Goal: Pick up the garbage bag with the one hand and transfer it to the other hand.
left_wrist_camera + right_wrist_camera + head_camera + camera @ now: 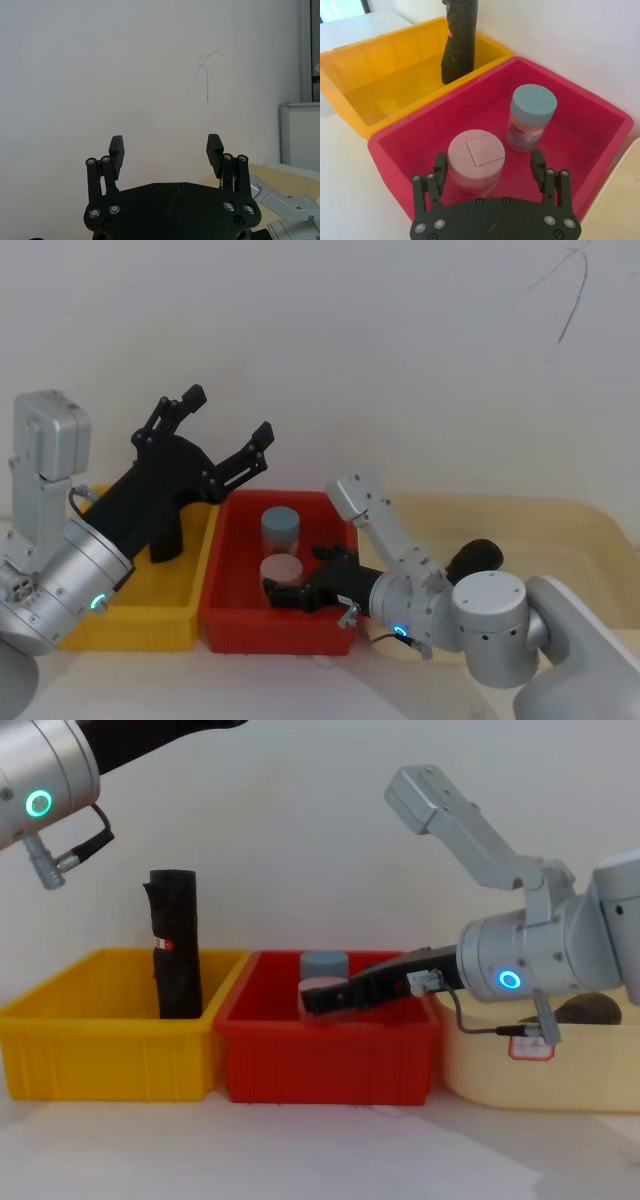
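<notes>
Pre-grasp stage, judging by layout. Garbage bag [175,944] upright in yellow bin [60,1020]. Left gripper [228,425] open above bin; right gripper [489,167] open inside neighbouring red bin [600,130]. Next: descend onto bag.

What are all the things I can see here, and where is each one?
Yellow bin: one, yellow, on the robot's left, beside the red bin.
Black roll: one, black with a small red-and-white mark, standing upright in the yellow bin.
Red bin: one, red, in the middle.
Pink-lidded jar: one, pink, in the red bin, nearer the robot.
Blue-lidded jar: one, pale blue lid, in the red bin, behind the pink one.
Cream bin: one, pale cream, on the robot's right, with a dark object in it.
Left gripper: one, black, open, raised above the yellow bin.
Right gripper: one, black, open, low in the red bin around the pink-lidded jar.
</notes>
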Robot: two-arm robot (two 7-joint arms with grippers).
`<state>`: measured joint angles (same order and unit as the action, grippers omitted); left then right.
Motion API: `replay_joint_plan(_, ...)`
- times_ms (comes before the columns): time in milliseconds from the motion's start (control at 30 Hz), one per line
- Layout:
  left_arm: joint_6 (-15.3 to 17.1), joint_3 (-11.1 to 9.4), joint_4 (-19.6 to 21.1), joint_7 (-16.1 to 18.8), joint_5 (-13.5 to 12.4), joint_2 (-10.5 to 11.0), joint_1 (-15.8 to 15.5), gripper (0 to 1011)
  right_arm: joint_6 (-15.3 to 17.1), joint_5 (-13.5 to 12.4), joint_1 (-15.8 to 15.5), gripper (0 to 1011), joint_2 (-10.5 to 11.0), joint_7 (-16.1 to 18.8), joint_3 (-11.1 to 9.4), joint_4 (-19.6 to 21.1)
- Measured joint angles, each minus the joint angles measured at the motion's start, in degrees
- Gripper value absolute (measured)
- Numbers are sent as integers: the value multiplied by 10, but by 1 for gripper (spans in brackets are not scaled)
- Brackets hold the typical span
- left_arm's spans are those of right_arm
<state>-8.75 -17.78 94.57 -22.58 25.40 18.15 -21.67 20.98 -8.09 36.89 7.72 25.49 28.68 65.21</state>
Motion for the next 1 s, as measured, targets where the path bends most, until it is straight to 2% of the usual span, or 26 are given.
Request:
replay_joint_plan(600,0,0,0,0,0,0,0,1001,-8,-14,7,1004,4,-1,-1,-20)
replay_joint_plan(1000,0,0,0,0,0,0,0,1001,-10,-20,15,1004,-3,3,7,-35)
